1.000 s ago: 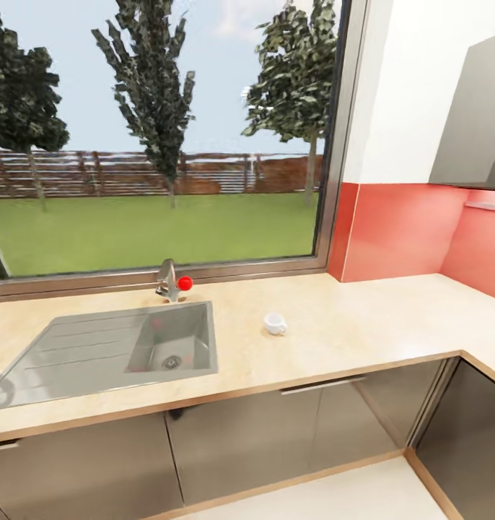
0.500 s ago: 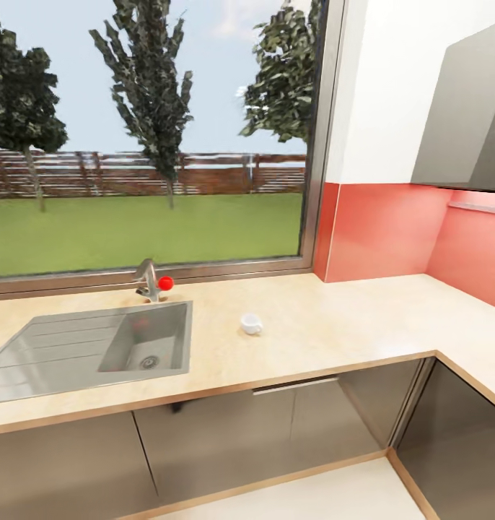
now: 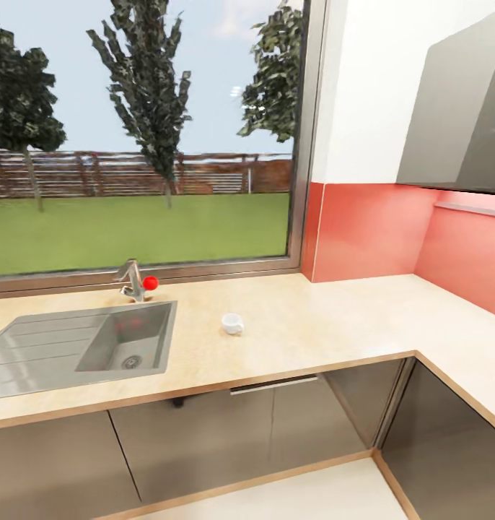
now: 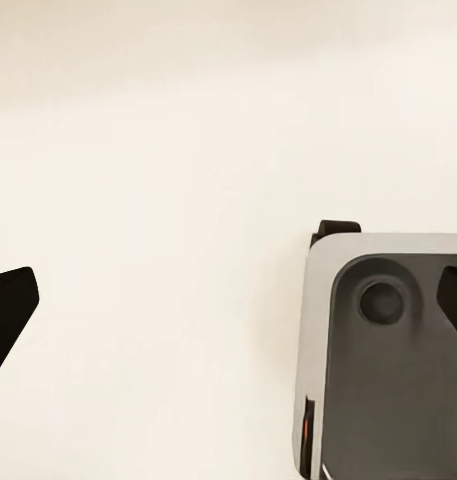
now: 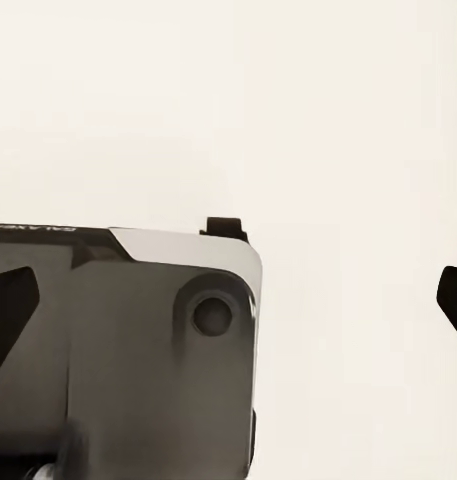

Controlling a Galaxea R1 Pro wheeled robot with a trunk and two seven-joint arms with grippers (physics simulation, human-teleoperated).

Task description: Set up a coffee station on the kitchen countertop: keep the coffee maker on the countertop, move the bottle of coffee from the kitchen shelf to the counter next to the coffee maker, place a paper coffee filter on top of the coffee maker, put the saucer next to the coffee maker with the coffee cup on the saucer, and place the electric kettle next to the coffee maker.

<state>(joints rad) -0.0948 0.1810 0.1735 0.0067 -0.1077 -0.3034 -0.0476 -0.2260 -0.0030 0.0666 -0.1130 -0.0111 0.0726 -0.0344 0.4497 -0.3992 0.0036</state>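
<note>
Small, light, brittle coffee cup (image 3: 232,323) lying on desk (image 3: 334,325) right of sink (image 3: 96,350); best pinched at rim; both jaws spread wide, empty.

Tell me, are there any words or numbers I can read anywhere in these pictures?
One strip of pale letters on the grey robot base in the right wrist view: too small and blurred to read.
Nothing written on the cup, sink, cabinets or wall.
</note>
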